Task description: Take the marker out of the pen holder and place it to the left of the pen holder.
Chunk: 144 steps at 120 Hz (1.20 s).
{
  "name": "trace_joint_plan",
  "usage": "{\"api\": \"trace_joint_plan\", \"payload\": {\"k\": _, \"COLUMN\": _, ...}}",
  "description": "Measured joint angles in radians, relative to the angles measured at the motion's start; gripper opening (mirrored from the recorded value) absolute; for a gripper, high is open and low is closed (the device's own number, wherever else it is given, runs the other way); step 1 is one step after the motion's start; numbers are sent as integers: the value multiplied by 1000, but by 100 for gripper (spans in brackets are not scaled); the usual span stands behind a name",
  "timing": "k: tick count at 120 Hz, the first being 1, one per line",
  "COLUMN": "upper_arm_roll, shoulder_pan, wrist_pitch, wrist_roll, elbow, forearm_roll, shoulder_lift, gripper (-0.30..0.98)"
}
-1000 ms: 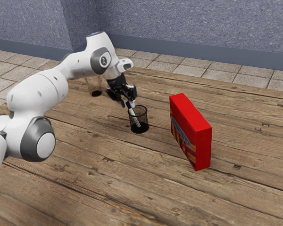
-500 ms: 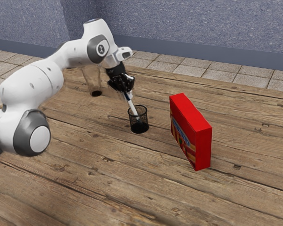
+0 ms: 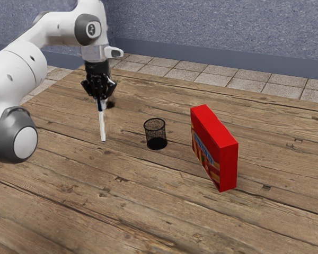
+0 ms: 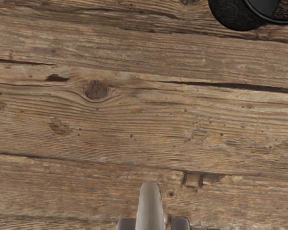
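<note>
Exterior view: the wooden table (image 3: 164,211) spreads wide, and the white arm (image 3: 24,63) reaches over it from the exterior view's left. A red box (image 3: 227,159) stands upright toward the exterior view's right. Next in size is the black mesh pen holder (image 3: 156,138), upright on the table, apart from the box. The jaws are closed around the upper end of the marker (image 3: 102,124), which hangs nearly upright, outside the pen holder, on its exterior view's left side. Whether its lower tip touches the table, I cannot tell.
</note>
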<state>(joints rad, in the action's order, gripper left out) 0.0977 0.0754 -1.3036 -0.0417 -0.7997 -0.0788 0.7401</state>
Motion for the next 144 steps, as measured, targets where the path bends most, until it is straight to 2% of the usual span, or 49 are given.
{"api": "trace_joint_plan", "payload": {"k": 31, "upper_arm_roll": -15, "shoulder_pan": -2, "wrist_pitch": 149, "wrist_roll": 34, "elbow": -65, "forearm_roll": 88, "shoulder_lift": 18, "gripper": -10}}
{"api": "trace_joint_plan", "payload": {"k": 76, "upper_arm_roll": -42, "shoulder_pan": -2, "wrist_pitch": 161, "wrist_roll": 72, "elbow": -67, "forearm_roll": 96, "shoulder_lift": 77, "gripper": -10}}
{"api": "trace_joint_plan", "payload": {"k": 98, "upper_arm_roll": -45, "shoulder_pan": -1, "wrist_pitch": 131, "wrist_roll": 86, "elbow": -66, "forearm_roll": 82, "shoulder_lift": 87, "gripper": 30}}
{"api": "trace_joint_plan", "payload": {"k": 116, "upper_arm_roll": -22, "shoulder_pan": 9, "wrist_pitch": 112, "wrist_roll": 87, "elbow": -64, "forearm_roll": 74, "shoulder_lift": 79, "gripper": 50}}
{"api": "trace_joint_plan", "payload": {"k": 130, "upper_arm_roll": -33, "shoulder_pan": 6, "wrist_pitch": 72, "wrist_roll": 82, "elbow": -86, "forearm_roll": 80, "shoulder_lift": -51, "gripper": 58}}
{"api": "trace_joint_plan", "payload": {"k": 132, "upper_arm_roll": -40, "shoulder_pan": 6, "wrist_pitch": 59, "wrist_roll": 82, "elbow": -124, "forearm_roll": 81, "shoulder_lift": -88, "gripper": 59}}
{"api": "trace_joint_plan", "payload": {"k": 138, "upper_arm_roll": -60, "shoulder_pan": 5, "wrist_pitch": -16, "wrist_roll": 81, "elbow": -368, "forearm_roll": 84, "shoulder_lift": -273, "gripper": 61}}
{"api": "trace_joint_plan", "payload": {"k": 144, "upper_arm_roll": -78, "shoulder_pan": 4, "wrist_pitch": -76, "wrist_roll": 80, "elbow": -480, "forearm_roll": 85, "shoulder_lift": -369, "gripper": 62}}
